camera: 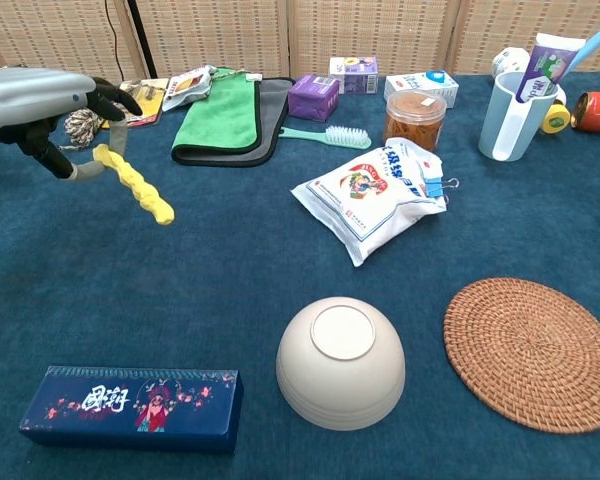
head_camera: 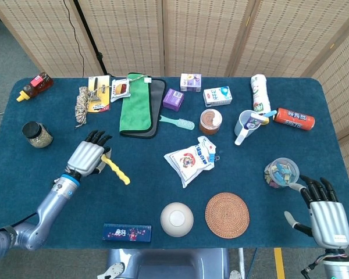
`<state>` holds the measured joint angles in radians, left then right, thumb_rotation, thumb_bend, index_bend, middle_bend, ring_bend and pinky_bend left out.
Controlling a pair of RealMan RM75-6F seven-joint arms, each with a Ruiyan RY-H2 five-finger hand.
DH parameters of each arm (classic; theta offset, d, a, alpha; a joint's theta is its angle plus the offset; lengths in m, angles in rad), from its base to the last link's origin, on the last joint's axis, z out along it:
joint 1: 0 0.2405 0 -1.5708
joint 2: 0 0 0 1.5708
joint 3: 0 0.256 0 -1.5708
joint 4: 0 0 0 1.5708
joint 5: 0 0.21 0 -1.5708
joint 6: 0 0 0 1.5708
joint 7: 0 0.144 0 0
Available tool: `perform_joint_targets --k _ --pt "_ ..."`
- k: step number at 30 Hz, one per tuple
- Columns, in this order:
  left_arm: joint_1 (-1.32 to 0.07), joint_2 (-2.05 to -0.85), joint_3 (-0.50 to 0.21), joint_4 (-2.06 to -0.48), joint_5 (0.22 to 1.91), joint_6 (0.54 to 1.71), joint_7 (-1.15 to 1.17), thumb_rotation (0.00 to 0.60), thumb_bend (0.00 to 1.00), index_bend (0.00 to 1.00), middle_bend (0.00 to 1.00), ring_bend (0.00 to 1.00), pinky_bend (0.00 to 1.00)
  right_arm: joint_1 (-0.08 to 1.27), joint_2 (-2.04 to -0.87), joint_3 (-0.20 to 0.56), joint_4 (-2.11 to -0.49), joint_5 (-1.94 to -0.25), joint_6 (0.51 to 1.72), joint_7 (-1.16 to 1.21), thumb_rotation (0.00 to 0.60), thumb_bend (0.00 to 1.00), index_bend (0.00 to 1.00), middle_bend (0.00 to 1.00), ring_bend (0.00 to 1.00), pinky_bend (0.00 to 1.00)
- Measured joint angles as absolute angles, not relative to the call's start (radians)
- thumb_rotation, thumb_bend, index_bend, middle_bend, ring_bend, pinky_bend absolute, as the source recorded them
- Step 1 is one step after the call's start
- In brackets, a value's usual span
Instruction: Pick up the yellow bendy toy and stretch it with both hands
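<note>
Got the bendy toy in my left robot hand, right one empty but moving.

Head view: my left robot hand (head_camera: 88,156) grips one end of the knobbly yellow bendy toy (head_camera: 117,170) over open blue bench (head_camera: 64,197) cloth; my right robot hand (head_camera: 323,210) is spread and empty near the bench's right edge.
Chest view: the toy hangs tilted, clear of the smooth upturned bowl (camera: 340,362).

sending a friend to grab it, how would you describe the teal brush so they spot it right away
Start at the green cloth folded at the back of the blue table. Just right of its dark edge lies the teal brush, below a small purple box. It is the only flat teal thing with bristles.
</note>
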<state>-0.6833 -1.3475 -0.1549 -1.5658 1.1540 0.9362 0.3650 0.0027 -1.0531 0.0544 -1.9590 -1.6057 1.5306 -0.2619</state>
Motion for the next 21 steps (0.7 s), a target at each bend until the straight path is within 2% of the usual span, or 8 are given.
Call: perform_joint_targets --k 8,13,21 --pt "-0.716 -1.293 -0.180 -1.655 1.153 0.948 0.413 0.600 0.51 0.70 0.16 0.04 0.00 0.089 -1.025 0.064 -2.036 -1.643 1.424 -0.182 0.600 0.28 0.32 0.22 0.22 0.14" --pt "-0.751 -1.244 -0.203 -1.729 1.176 0.953 0.450 0.600 0.51 0.70 0.16 0.04 0.00 0.168 -1.030 0.079 -2.084 -1.631 1.317 -0.088 0.600 0.28 0.33 0.23 0.23 0.14" --pt "-0.805 -1.194 -0.216 -1.801 1.254 0.951 0.514 0.600 0.51 0.72 0.16 0.04 0.00 0.268 -1.073 0.117 -2.121 -1.513 1.198 0.018 0.600 0.28 0.39 0.27 0.23 0.06"
